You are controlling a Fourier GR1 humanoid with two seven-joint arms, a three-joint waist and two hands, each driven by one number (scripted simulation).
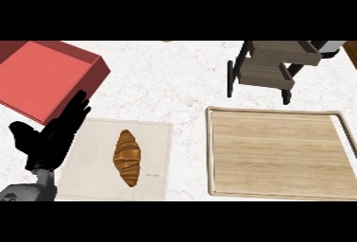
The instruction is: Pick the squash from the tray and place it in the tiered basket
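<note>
Resting at near left, left hand with fingers straight, wide, holding nothing; wooden tray right, tiered basket far right.

White marble counter with faint grey veining fills the view, evenly lit, soft shadows. Red box sits at upper left, tilted. Pale cloth mat lies at lower left (a croissant on it, lengthwise).
</note>
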